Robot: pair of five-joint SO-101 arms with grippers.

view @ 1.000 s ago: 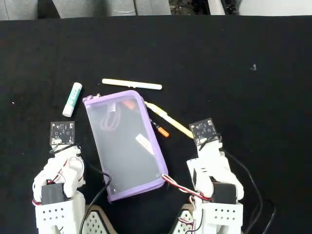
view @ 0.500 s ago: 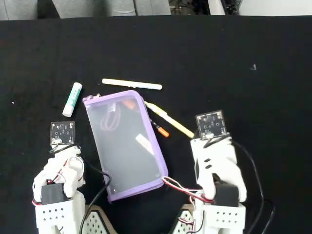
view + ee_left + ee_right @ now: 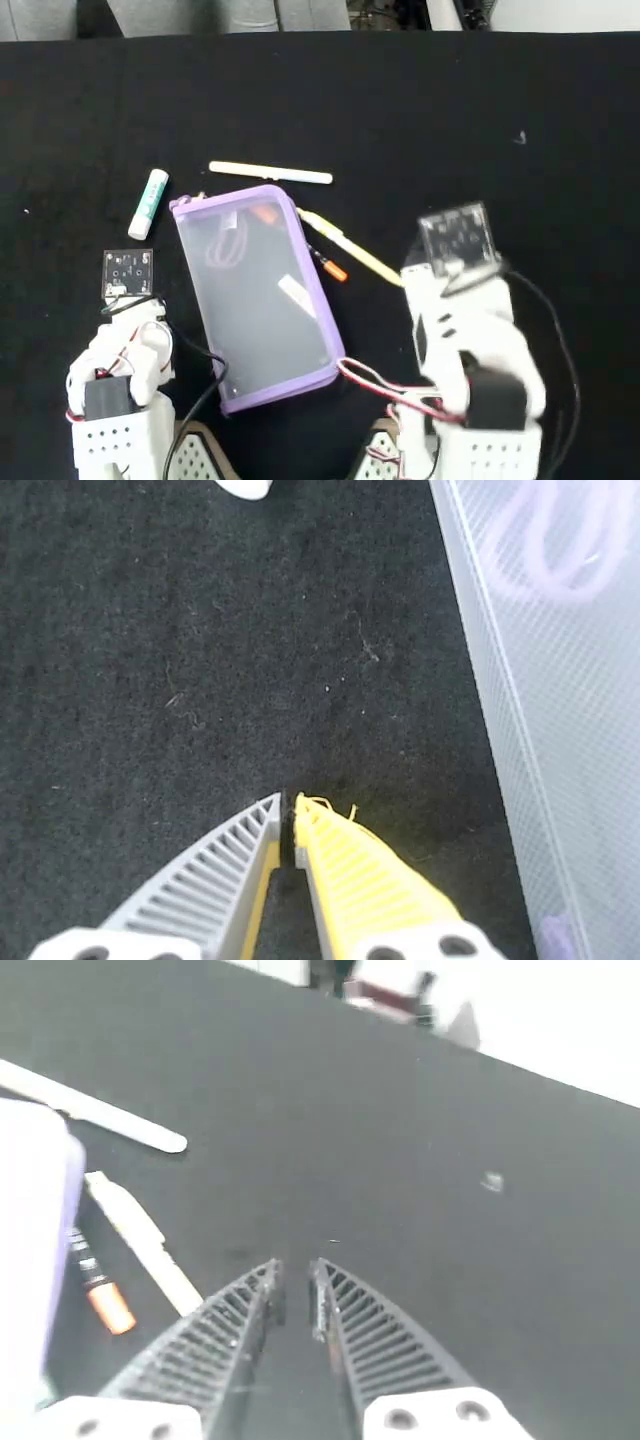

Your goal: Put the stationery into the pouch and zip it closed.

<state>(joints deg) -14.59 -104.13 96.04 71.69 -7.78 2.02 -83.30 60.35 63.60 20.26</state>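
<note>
The purple-edged translucent pouch (image 3: 258, 290) lies flat at the table's middle, its mesh side (image 3: 560, 680) beside my left gripper (image 3: 290, 815), which is shut and empty low over the black cloth. A white glue stick (image 3: 148, 203) lies left of the pouch. Behind it is a pale yellow stick (image 3: 270, 173). A yellow pen (image 3: 345, 245) and a small orange-tipped marker (image 3: 328, 264) lie along its right edge. My right gripper (image 3: 295, 1275) hangs above the cloth just right of the yellow pen (image 3: 140, 1240) and marker (image 3: 100, 1295), with a narrow gap between its empty fingers.
Black cloth (image 3: 500, 120) covers the whole table, with open room at the back and right. Red and white cables (image 3: 375, 385) trail between the arm bases near the pouch's front corner. Beyond the table's far edge (image 3: 480, 1055) are grey and white surfaces with some clutter between.
My right arm has lifted and swung a little to the right and back, away from the pen. The left arm, the pouch and the stationery have not moved.
</note>
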